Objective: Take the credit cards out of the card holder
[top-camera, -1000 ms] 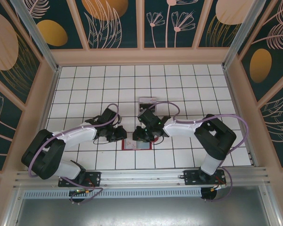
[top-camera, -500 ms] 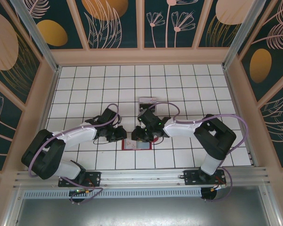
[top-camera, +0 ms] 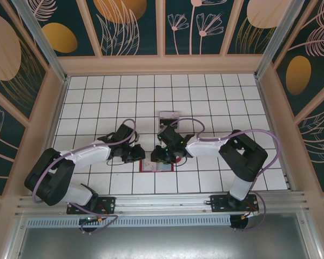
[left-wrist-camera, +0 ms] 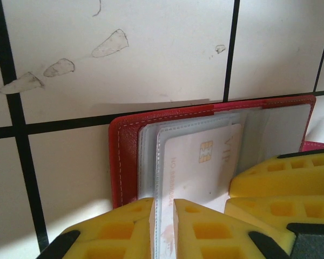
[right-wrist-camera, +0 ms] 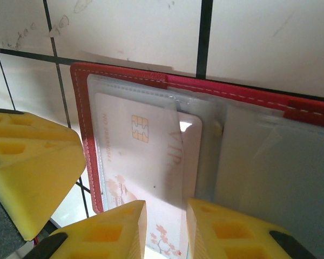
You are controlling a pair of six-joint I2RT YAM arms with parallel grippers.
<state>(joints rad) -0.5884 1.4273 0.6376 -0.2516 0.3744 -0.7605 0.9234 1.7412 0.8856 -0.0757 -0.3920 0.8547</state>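
Being pinned open on surface [top-camera: 205,97]: card holder [left-wrist-camera: 121,162], lying between both tools. Left tool [left-wrist-camera: 163,208] being pressed, almost closed, onto clear sleeve [left-wrist-camera: 148,162] edge, likely as anchor. Right tool [right-wrist-camera: 166,210] being set slightly parted over credit card [right-wrist-camera: 135,151] end, presumably for extraction; grip cannot be told.
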